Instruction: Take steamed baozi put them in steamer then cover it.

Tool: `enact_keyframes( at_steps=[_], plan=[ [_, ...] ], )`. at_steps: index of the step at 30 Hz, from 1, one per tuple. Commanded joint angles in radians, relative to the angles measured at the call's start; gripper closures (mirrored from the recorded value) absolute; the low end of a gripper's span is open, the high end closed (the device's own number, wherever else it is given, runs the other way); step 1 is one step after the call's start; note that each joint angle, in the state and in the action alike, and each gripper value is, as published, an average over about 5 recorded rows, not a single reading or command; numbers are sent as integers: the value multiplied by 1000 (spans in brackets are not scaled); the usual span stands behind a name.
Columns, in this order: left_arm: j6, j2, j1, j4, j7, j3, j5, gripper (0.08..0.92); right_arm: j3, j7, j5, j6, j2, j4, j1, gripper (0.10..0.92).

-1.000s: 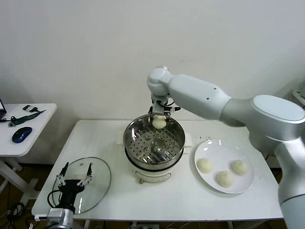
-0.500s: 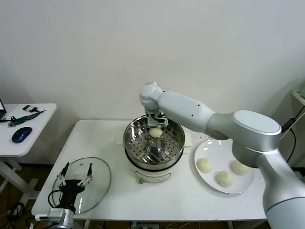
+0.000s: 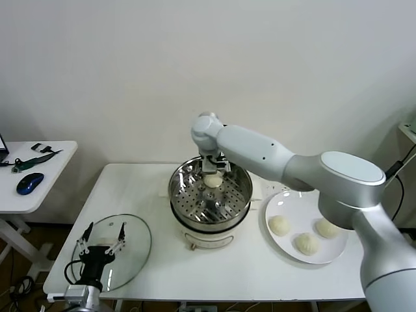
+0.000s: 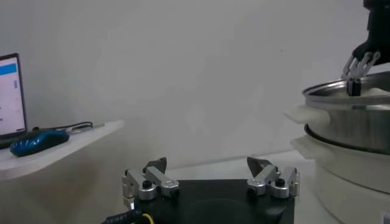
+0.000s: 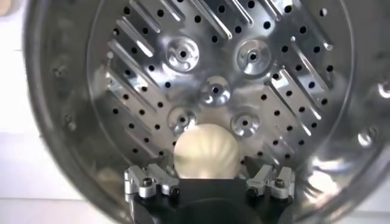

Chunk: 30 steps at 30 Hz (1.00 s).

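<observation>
Right hand (image 3: 214, 170) down inside the steamer (image 3: 180, 195), fingers spread either side of one baozi (image 3: 213, 181) on the perforated floor

The bun looks soft and light, best pinched gently at its sides. Only the right wrist view shows the fingers standing clear of it; the head view adds three baozi on the plate (image 3: 286, 203), and the left hand (image 3: 102, 242), open, over the glass lid (image 3: 138, 244) on the desk (image 3: 253, 266)

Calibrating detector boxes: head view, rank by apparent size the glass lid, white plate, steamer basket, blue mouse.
1. Glass lid, plate and steamer basket: too similar to separate, and they sit at different distances from the camera.
2. Blue mouse: clearly smallest.
</observation>
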Motion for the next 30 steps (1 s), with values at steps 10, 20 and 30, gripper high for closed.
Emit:
enact_keyframes(
  at_steps=[10, 20, 30],
  plan=[
    [0, -12, 6, -18, 1, 9, 12, 177, -331, 148, 681, -486, -405, 276, 394, 203],
    [-7, -6, 14, -13, 0, 7, 18, 177, -437, 178, 1032, -950, -742, 445, 332, 203],
    [0, -1, 13, -14, 1, 1, 30, 177, -147, 135, 831, -943, -848, 396, -113, 203]
  ],
)
